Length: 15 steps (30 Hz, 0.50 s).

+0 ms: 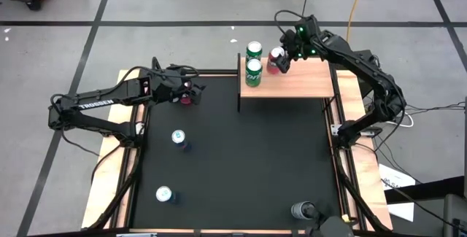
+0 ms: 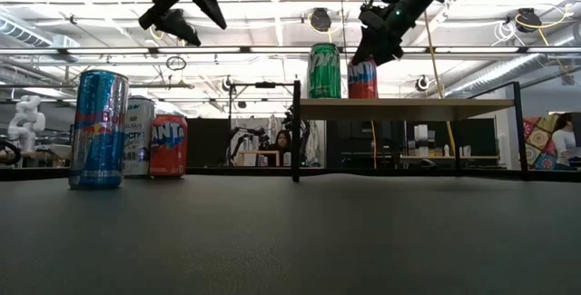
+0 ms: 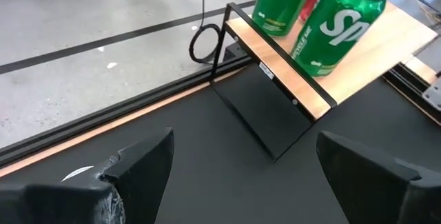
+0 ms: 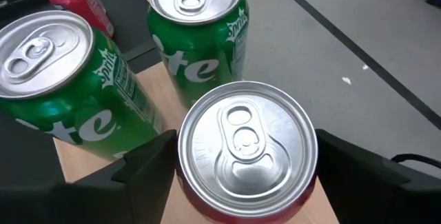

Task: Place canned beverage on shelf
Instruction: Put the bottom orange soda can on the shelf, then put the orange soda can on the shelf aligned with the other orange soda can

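Observation:
A red can stands upright on the wooden shelf beside two green cans. My right gripper is at the red can from the shelf's far side, its fingers on either side of the can. My left gripper hangs open above the mat's far left part, over an orange-red can standing on the mat. Nothing is between its fingers. My right gripper has the red can's side wall between its two fingers, just below the rim; no gap shows on either side. The fingers slant down from the far right. The can stands upright with its base on the shelf.
A tall blue can and a silver can stand on the black mat at its left. The shelf's right half is bare wood. Thin black posts carry the shelf.

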Available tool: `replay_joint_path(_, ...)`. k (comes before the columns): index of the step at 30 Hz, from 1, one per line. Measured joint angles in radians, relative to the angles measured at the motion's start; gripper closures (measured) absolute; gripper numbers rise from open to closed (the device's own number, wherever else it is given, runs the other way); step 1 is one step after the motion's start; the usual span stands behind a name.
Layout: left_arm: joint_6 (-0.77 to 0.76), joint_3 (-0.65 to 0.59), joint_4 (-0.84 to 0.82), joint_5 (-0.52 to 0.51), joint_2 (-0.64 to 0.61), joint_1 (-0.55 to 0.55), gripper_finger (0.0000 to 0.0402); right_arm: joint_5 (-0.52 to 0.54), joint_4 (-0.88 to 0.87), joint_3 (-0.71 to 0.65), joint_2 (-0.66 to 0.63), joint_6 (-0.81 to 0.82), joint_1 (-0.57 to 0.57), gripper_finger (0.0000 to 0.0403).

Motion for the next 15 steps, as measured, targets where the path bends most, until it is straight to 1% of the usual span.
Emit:
replay_joint_path(8, -0.002, 0.000, 0.000, -0.021, 0.000, 0.000, 0.0052, 0.006, 0.034, -0.002, -0.004, -0.013, -0.007, 0.0066)
replay_joint_path(12, -0.003, 0.000, -0.011, -0.021, -0.001, 0.000, 0.0052, 0.001, 0.039, 0.012, -0.016, -0.014, -0.015, 0.0063)
replay_joint_path(15, -0.010, 0.000, -0.017, -0.024, -0.002, 0.000, 0.0052, -0.042, 0.044, 0.026, -0.024, -0.008, -0.019, 0.0063)
